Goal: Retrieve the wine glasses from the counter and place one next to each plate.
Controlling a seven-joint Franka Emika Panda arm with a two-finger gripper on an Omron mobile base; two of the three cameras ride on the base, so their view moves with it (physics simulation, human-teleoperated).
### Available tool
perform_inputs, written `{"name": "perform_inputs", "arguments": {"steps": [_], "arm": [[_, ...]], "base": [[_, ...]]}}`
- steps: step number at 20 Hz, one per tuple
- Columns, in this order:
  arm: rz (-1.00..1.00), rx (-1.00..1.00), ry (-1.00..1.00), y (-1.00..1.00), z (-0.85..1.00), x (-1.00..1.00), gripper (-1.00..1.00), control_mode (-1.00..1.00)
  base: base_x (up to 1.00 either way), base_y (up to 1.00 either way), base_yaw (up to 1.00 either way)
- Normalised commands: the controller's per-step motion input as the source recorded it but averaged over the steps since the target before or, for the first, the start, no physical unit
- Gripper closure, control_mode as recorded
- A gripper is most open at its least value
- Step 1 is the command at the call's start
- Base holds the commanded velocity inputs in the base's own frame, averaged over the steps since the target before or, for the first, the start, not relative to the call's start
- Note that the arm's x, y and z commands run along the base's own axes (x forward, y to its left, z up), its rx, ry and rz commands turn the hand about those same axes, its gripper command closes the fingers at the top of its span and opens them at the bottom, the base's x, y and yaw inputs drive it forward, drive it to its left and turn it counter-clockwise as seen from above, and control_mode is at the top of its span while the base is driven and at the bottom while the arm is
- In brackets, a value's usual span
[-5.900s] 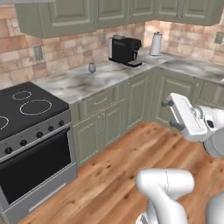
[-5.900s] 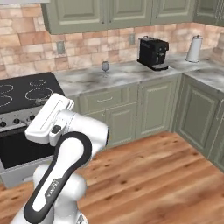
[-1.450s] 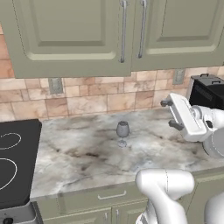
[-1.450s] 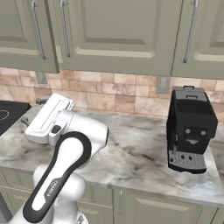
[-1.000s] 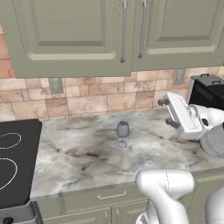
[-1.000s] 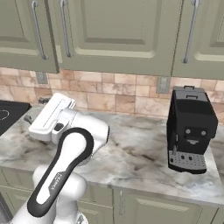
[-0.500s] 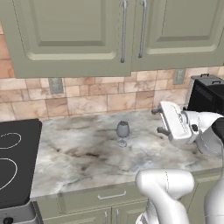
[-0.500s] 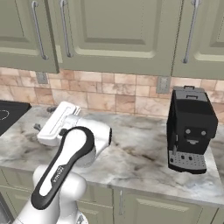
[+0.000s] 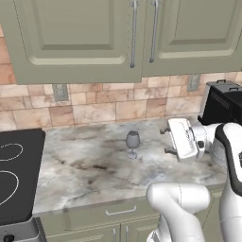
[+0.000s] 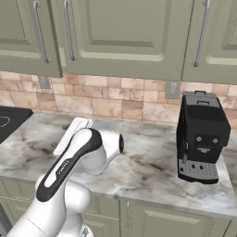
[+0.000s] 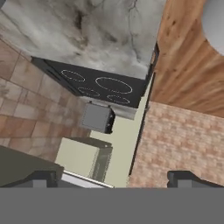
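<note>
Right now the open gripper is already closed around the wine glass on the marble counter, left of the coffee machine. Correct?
Not quite. The gripper is open but holds nothing: the left base view shows it apart from the wine glass, off to the glass's right. The glass stands upright on the marble counter, left of the coffee machine.

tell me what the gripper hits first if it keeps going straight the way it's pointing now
Probably the wine glass: the open gripper points sideways over the counter toward it. Depth is unclear, so it could pass beside the glass and on over the stovetop.
</note>
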Motion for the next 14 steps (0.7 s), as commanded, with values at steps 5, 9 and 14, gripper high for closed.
{"name": "perform_inputs", "arguments": {"steps": [5, 9, 14], "arm": [[0.0, -0.05, 0.0, -0.44, -0.35, 0.38, -1.0, -1.0], [0.0, -0.01, 0.0, -0.29, -0.3, 0.6, -1.0, -1.0], [0.0, 0.0, 0.0, -0.29, -0.34, 0.53, -1.0, -1.0]], "base": [[0.0, 0.0, 0.0], [0.0, 0.0, 0.0], [0.0, 0.0, 0.0]]}}
